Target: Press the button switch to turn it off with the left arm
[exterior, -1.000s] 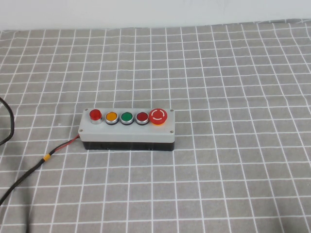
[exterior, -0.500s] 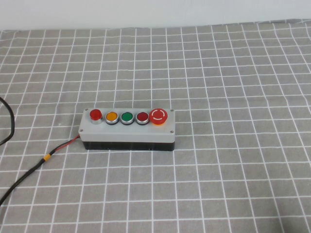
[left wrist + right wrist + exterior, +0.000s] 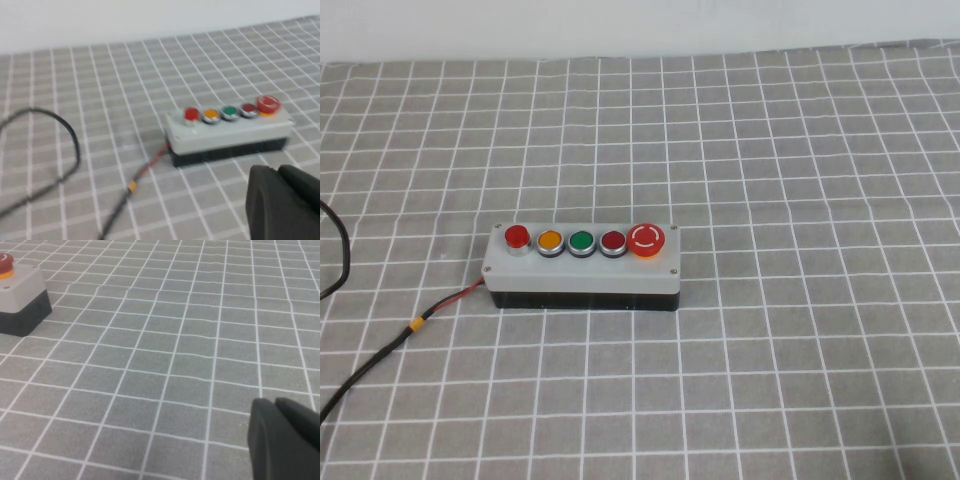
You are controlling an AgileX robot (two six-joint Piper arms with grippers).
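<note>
The button switch (image 3: 516, 237) is a small bright red round button with a silver ring at the left end of the five-button row on the grey box (image 3: 582, 268). It also shows in the left wrist view (image 3: 191, 114). My left gripper (image 3: 277, 170) appears only in its wrist view, its black fingers together, well short of the box and off the button. My right gripper (image 3: 274, 402) is shut and empty over bare cloth, to the right of the box end (image 3: 22, 297). Neither gripper shows in the high view.
Beside the switch sit orange (image 3: 549, 240), green (image 3: 581, 241), darker red (image 3: 612, 241) and large red mushroom (image 3: 646, 240) buttons. A red-and-black cable (image 3: 380, 360) runs from the box's left end toward the front left. A thin black cable (image 3: 338, 250) loops at the left edge. Grey checked cloth covers the table.
</note>
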